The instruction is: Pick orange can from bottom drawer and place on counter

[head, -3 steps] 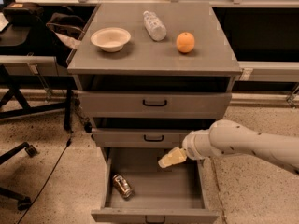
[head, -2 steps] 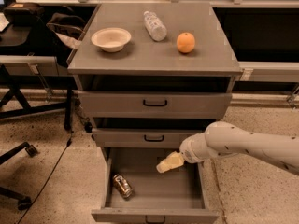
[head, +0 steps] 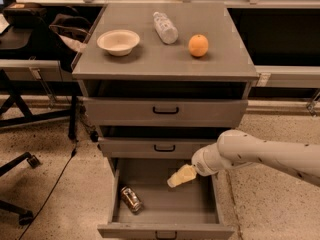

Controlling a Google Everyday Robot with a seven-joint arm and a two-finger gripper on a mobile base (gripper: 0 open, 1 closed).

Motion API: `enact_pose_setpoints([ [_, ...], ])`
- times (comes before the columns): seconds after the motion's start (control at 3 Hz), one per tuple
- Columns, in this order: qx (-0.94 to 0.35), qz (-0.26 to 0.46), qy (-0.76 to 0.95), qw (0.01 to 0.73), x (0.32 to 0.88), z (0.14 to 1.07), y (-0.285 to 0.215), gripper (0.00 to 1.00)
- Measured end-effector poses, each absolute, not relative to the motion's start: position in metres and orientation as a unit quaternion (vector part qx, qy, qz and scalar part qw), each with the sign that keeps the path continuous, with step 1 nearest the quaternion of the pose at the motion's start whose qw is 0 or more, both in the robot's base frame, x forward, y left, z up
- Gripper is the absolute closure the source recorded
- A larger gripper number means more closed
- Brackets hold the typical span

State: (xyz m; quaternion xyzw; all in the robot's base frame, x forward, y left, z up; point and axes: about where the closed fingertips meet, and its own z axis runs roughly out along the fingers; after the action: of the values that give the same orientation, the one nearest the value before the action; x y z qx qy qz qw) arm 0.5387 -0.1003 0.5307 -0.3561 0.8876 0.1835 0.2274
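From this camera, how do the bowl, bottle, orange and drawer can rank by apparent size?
bowl
bottle
orange fruit and orange can: look alike, unranked
The claw hangs over the bottom drawer, right of the can.

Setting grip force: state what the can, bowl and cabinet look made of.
Can: likely metal, glossy patterned sides, shiny end. Bowl: matte paper or pulp, perhaps; off-white. Cabinet: seemingly painted metal, flat grey. Gripper hangs over the open drawer, right of the can.

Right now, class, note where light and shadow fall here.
Camera view: the counter is evenly lit; gaps above the upper drawers are dark; the bottom drawer is dim inside, yet the orange can glints; the gripper, over that drawer, shows pale.
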Motion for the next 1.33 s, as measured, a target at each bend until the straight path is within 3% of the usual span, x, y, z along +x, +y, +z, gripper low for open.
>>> enact_pose_setpoints([
  [1.33,-0.339,0.251,0.888,0.183,0.575,0.407,-0.036,0.0],
])
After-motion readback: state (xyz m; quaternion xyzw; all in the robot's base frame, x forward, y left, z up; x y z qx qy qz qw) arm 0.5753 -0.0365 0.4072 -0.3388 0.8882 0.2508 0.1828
